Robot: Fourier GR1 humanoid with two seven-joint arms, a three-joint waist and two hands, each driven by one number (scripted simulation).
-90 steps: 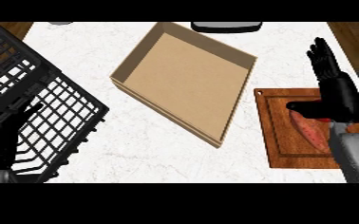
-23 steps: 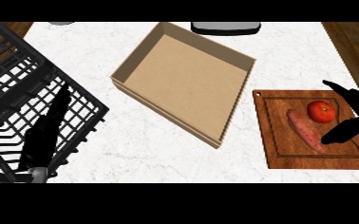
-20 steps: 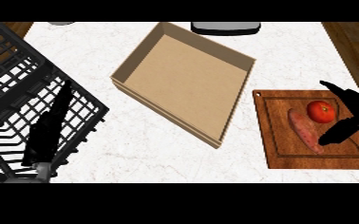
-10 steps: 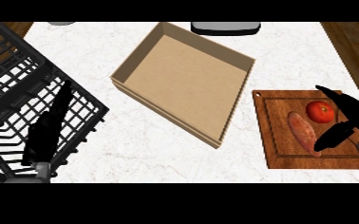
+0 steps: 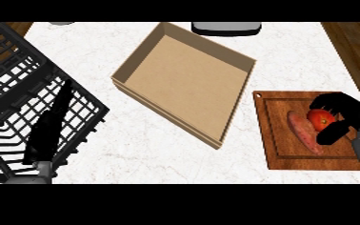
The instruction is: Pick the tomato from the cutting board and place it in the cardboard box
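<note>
Since a second ago the right hand (image 5: pixel 337 101) has edged left, fingers and thumb now curled round the tomato (image 5: pixel 321 119), which still sits on the cutting board (image 5: pixel 277 124). Lifting may drag the sweet potato (image 5: pixel 302 133) lying just beside it, or roll the tomato free.

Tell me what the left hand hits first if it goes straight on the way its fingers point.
Likely the far rim of the black wire rack, just ahead of the left hand; height is unclear, so it may pass over it onto the counter.
</note>
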